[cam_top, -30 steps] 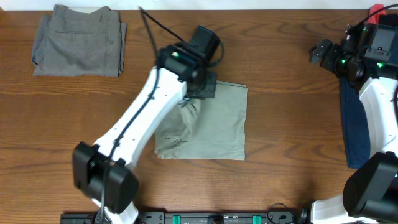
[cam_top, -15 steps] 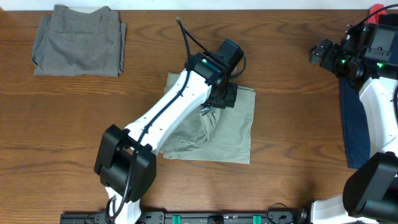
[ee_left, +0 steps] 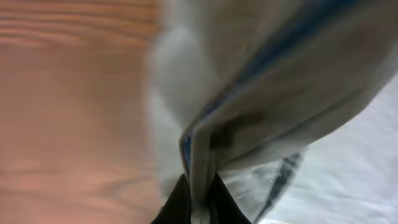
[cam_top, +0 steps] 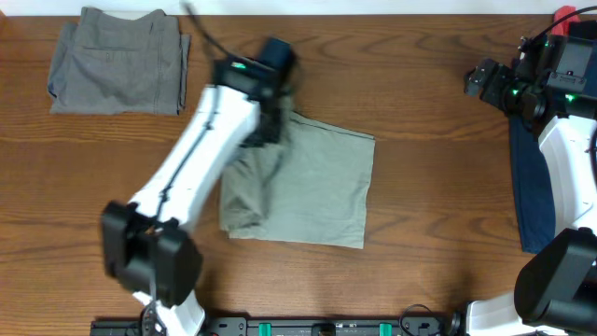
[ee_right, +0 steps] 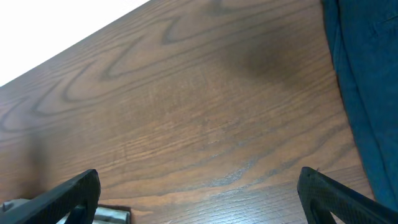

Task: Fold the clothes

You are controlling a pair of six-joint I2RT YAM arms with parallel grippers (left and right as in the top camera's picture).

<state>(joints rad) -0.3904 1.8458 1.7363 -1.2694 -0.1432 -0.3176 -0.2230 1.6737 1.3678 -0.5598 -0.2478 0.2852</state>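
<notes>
Overhead, left arm [cam_top: 201, 154], jaws pinching khaki shorts [cam_top: 322, 191] at edge, table [cam_top: 429, 205] around.

The left arm [cam_top: 201, 154] stretches diagonally from its base at the near edge toward the far side, its hand [cam_top: 264, 126] pinched shut on the pale green shorts [cam_top: 317, 187]. The right arm [cam_top: 569, 159] stands folded at the right edge, its hand [ee_right: 199, 199] spread wide open.

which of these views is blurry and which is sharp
Overhead: the left arm is smeared by motion blur, while the grey shorts are crisp. Left wrist: all soft, with the khaki shorts pinched in the jaws too near the lens. Right wrist: sharp wood grain on the table, navy garment clear, and a faint shadow patch.
</notes>
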